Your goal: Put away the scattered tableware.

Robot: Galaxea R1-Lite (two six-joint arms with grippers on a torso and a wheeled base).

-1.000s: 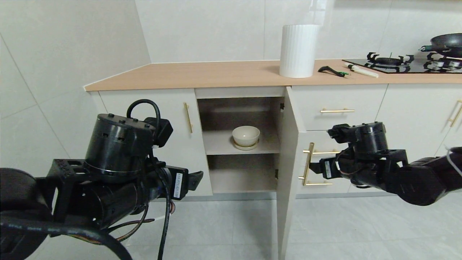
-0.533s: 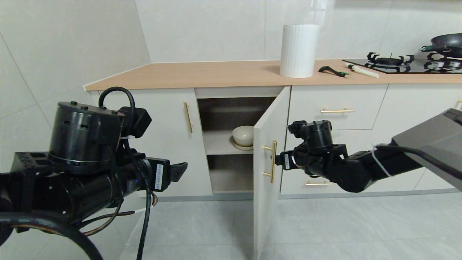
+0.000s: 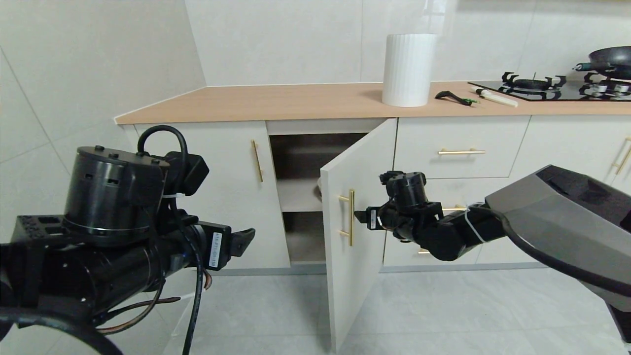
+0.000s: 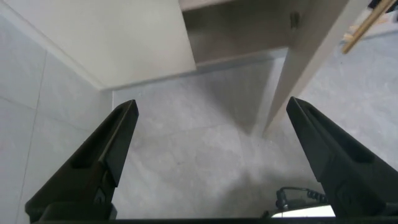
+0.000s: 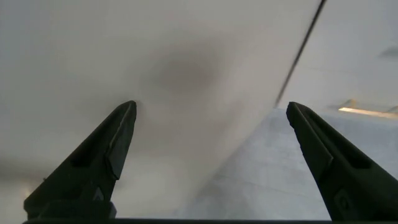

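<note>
- End effector, left: fingers spread wide, empty, low beside the cabinet.
- Cabinet door: half shut, hiding most of the shelf.
- End effector, right: fingers apart, gripping nothing, facing the door just beside handle.
- Bench: black-handled utensil and white utensil lie loose near stove; judged not yet put away.

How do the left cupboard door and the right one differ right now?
The left door sits flush and shut; the right door stands ajar, swung outward. The right pincer is close to the right door's face, by its handle; the left door's handle has no pincer by it. Both are pale panels with vertical gold handles.
</note>
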